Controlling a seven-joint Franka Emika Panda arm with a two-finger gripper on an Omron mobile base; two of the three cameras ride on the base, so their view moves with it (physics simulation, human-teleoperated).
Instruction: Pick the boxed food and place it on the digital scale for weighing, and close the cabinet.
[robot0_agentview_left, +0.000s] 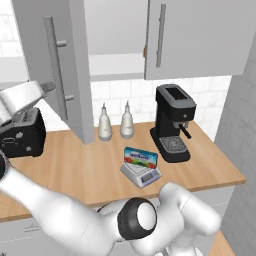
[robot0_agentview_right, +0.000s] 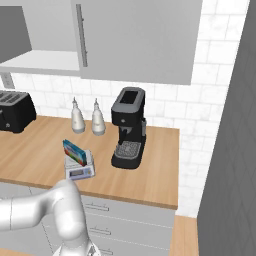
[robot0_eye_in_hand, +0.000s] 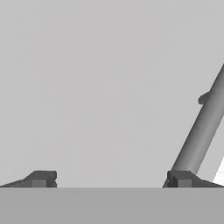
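Observation:
The blue boxed food (robot0_agentview_left: 141, 157) (robot0_agentview_right: 75, 151) stands on its long edge on the top plate of the light-grey digital scale (robot0_agentview_left: 145, 176) (robot0_agentview_right: 80, 171), on the wooden counter. The cabinet's left door (robot0_agentview_left: 42, 45) hangs swung open, its bar handle (robot0_agentview_left: 56, 65) facing outward, while the right door (robot0_agentview_left: 195, 35) (robot0_agentview_right: 135, 40) is shut. My gripper (robot0_agentview_left: 42, 90) (robot0_eye_in_hand: 112, 179) is open and empty, up close to the flat face of the open door (robot0_eye_in_hand: 100, 87). In the hand view the door's handle (robot0_eye_in_hand: 201, 131) runs just beside my right fingertip (robot0_eye_in_hand: 181, 178).
A black coffee machine (robot0_agentview_left: 172, 122) (robot0_agentview_right: 129, 127) stands right of the scale. Two pale bottles (robot0_agentview_left: 104, 122) (robot0_agentview_left: 127, 120) sit by the tiled wall. A black toaster (robot0_agentview_left: 22, 135) (robot0_agentview_right: 15, 111) is at the left. A grey wall (robot0_agentview_right: 230, 150) bounds the right.

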